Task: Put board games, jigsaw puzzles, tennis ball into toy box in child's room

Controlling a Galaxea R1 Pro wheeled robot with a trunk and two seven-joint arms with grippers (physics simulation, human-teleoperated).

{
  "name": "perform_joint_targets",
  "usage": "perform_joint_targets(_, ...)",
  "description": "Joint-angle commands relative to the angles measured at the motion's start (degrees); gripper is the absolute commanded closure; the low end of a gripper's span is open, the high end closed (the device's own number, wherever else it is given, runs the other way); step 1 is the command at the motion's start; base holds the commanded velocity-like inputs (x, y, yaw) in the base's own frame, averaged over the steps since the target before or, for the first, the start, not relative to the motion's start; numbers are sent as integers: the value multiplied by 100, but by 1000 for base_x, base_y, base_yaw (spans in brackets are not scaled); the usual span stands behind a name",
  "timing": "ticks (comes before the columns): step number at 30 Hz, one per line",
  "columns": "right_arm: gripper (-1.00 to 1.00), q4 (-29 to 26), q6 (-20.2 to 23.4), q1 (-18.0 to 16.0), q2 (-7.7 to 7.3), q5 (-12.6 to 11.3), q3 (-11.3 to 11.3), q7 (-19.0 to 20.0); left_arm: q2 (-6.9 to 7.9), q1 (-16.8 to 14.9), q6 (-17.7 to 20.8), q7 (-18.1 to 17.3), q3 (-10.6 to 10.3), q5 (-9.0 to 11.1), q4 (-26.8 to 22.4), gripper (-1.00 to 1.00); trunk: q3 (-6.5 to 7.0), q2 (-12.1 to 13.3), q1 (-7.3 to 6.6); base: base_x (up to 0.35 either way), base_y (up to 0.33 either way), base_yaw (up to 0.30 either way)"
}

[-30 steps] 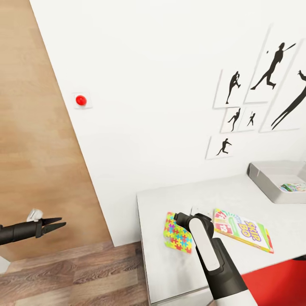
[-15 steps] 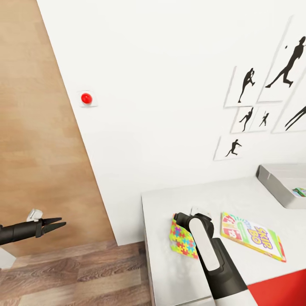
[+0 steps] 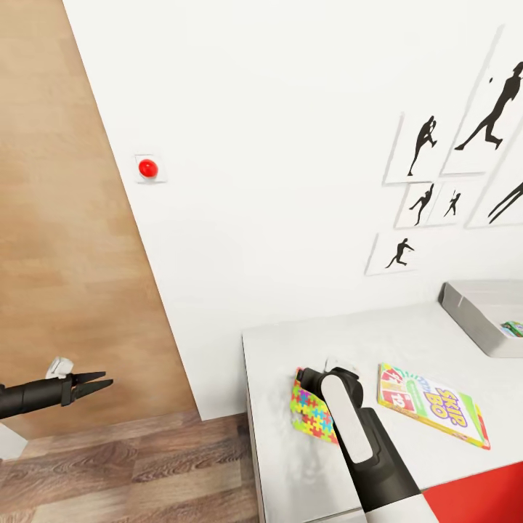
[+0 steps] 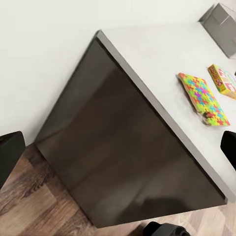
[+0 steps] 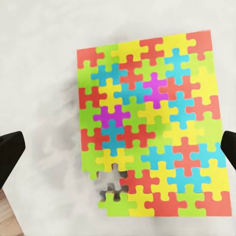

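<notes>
Left tool (image 3: 93, 382): black fingers spread open, holding nothing, parked over the wood-plank floor (image 3: 123, 472) well apart from the light-grey bench (image 3: 290, 465), at about 9 o'clock from it. Not in play.

Thin flat jigsaw board of bright interlocking pieces (image 5: 152, 125) lies flat on the bench near its left end, partly hidden under the right arm in the head view (image 3: 309, 407). Right tool (image 5: 118, 147) sits directly above it, looking straight down; fingertips (image 5: 10, 152) spread wide, one off each side of the board, clamped on nothing. In the head view the board's long axis runs roughly 11-to-5 o'clock. The right arm is the nearer one, so this grab is its job. Judgement: the move turns on the fingers straddling the short span and catching an edge; a board this thin and flat gives little to bite.

Flat printed game box, yellow, green and red (image 3: 432, 404), at 3 o'clock from the board, apart from it; lettering reads "SKIP BO".

Shallow light-grey bin (image 3: 472, 312) at about 2 o'clock, far end of the bench, a small printed box (image 3: 513, 328) already inside.
</notes>
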Motion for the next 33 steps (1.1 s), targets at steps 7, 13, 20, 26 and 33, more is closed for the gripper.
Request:
perform_joint_targets(7, -100, 1, 14, -7, 3, -55, 5, -60, -7, -8, 61, -40, 38, -60, -4, -100, -12, -12, 4, 0, 0, 0)
perform_joint_targets(13, -100, 1, 14, -7, 4, -51, 11, -59, -7, -8, 61, -40, 37, -60, -4, -100, -12, -12, 4, 0, 0, 0)
perform_joint_targets(20, -100, 1, 14, -7, 4, -49, 12, -61, -8, -8, 62, -40, 42, -60, -4, -100, -12, -12, 4, 0, 0, 0)
perform_joint_targets(26, -100, -7, 14, -7, 4, -48, 18, -61, -8, -8, 72, -33, 38, -60, -4, -100, -12, -12, 4, 24, -41, 0)
perform_joint_targets(33, -100, -8, 10, -8, 4, -49, 20, -63, -10, -8, 70, -28, 45, -60, -4, -100, -12, -12, 4, 121, -129, 0)
